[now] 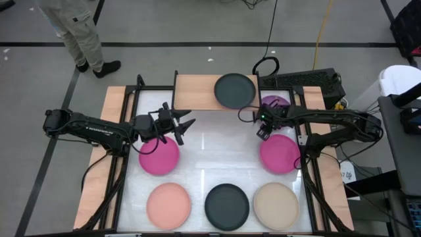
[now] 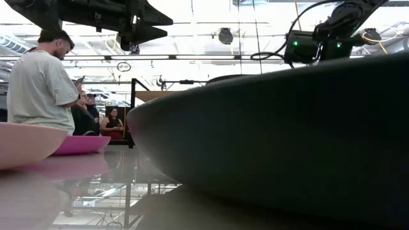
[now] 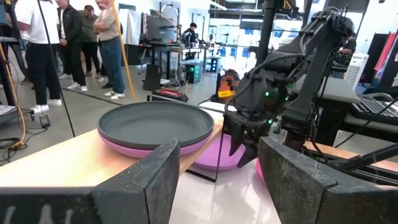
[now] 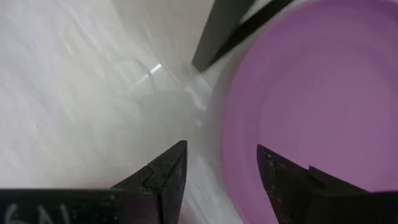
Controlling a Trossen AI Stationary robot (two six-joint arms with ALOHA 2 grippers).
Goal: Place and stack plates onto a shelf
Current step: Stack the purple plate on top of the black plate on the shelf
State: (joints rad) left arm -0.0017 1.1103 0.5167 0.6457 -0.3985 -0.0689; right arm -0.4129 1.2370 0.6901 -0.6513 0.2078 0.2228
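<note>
A dark grey plate (image 2: 287,134) sits so close to the low camera that it fills most of that view. From above, it is the middle one (image 1: 227,206) in a row of three along the near edge of the white table (image 1: 210,151), with a salmon pink plate (image 1: 168,206) on its left and a beige plate (image 1: 275,205) on its right. Farther back a magenta plate (image 1: 159,155) lies on the left and another magenta plate (image 1: 280,153) lies on the right. The shelf (image 1: 197,91) is the light wood board at the far edge. On it rests another dark grey plate (image 1: 235,89), and the left wrist view shows that it sits on top of a pink-purple plate (image 3: 124,142). A purple plate (image 1: 275,103) lies just beside the shelf, under the right arm. The right gripper (image 1: 264,131) hangs low between the purple plate and the right magenta plate. Its fingers (image 4: 163,177) are apart and hold nothing, and one side reaches over the purple plate's rim. The left gripper (image 1: 182,125) floats above the table just past the left magenta plate, pointing toward the right arm, with its fingers (image 3: 155,180) spread wide and empty. A person (image 1: 82,33) stands on the floor behind the table.
</note>
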